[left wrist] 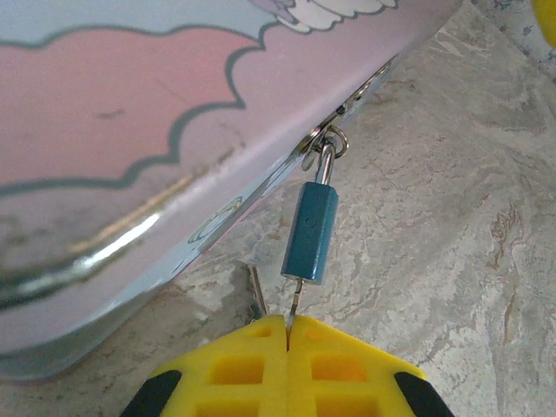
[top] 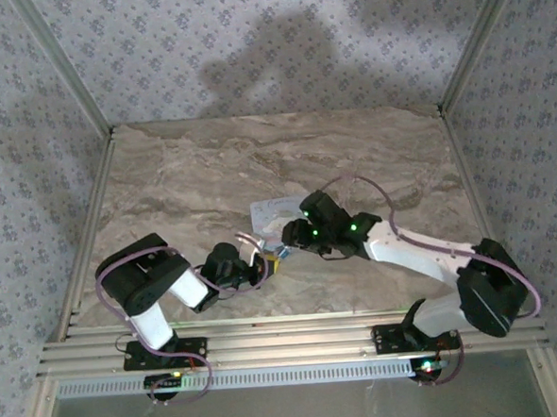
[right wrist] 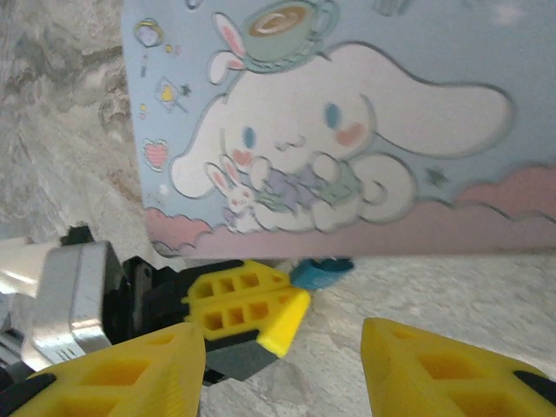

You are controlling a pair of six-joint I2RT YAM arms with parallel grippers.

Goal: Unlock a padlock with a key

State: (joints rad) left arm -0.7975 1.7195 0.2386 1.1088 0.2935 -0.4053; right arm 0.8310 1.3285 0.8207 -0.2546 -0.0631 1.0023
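Note:
The small teal padlock hangs by its silver shackle from the clasp of the light-blue cartoon tin. A thin key sits in the padlock's bottom end. My left gripper is shut on that key, and a second key dangles beside it. In the right wrist view the padlock peeks out under the tin's front edge, next to the left gripper's yellow fingers. My right gripper hovers just in front of them, open, with nothing between its fingers.
The tin lies mid-table on the marble-patterned top, with both grippers crowded at its near edge. Aluminium frame posts and patterned walls bound the table on the left, right and back.

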